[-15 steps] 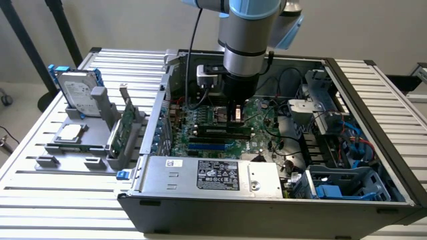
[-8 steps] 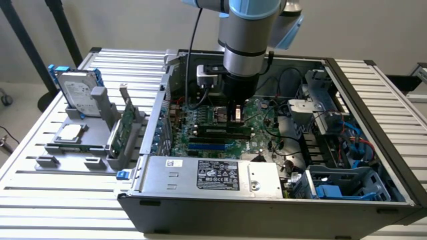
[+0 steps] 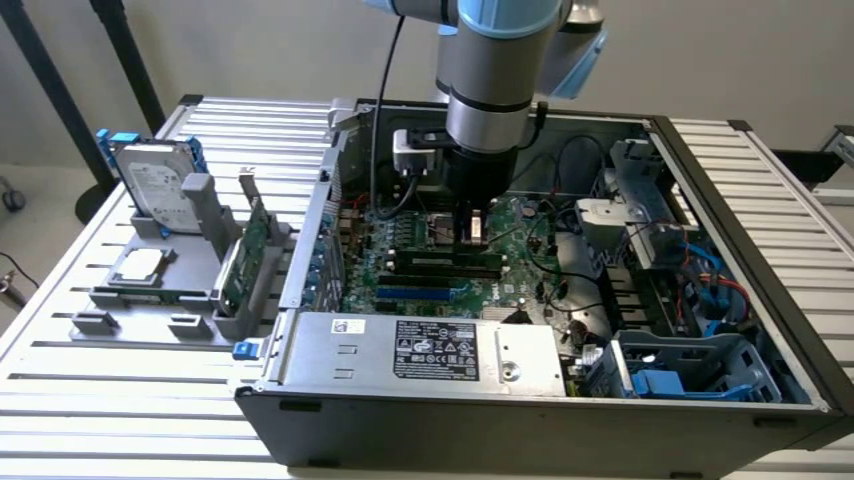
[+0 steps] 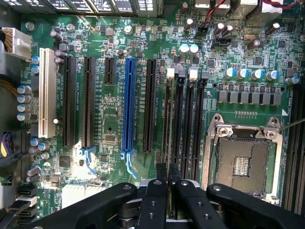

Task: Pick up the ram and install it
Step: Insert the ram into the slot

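Got the ram (image 4: 167,143) picked up, seemingly edge-on and clamped in the near-shut claw (image 4: 167,168), hanging inside the case (image 3: 747,250) just over the memory slots (image 4: 189,124), not yet seated, so pressing home left.

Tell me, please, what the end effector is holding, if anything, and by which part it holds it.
The end effector is shut on the ram, seen edge-on. It grips the stick's upper long edge, above the memory slots.
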You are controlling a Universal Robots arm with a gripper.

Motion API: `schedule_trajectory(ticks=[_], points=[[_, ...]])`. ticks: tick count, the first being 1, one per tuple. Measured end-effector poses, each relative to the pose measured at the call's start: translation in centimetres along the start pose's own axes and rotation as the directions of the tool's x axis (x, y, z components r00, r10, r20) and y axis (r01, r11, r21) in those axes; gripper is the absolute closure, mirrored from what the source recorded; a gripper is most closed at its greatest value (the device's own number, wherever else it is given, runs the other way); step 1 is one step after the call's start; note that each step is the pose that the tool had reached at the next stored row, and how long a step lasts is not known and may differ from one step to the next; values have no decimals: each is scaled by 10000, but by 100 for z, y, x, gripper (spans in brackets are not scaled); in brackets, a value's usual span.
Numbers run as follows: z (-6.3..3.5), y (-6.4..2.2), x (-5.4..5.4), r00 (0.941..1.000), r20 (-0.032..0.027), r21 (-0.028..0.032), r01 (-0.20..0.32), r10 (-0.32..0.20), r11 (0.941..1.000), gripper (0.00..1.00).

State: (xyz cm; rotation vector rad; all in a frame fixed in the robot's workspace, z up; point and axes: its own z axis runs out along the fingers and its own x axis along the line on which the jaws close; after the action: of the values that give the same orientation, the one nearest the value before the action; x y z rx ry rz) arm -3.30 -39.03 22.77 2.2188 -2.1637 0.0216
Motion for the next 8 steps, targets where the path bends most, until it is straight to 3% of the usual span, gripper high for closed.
schedule_trajectory(ticks=[8], points=[[18, 0, 7, 10000, 1, 4, 55, -55, 10000, 87]])
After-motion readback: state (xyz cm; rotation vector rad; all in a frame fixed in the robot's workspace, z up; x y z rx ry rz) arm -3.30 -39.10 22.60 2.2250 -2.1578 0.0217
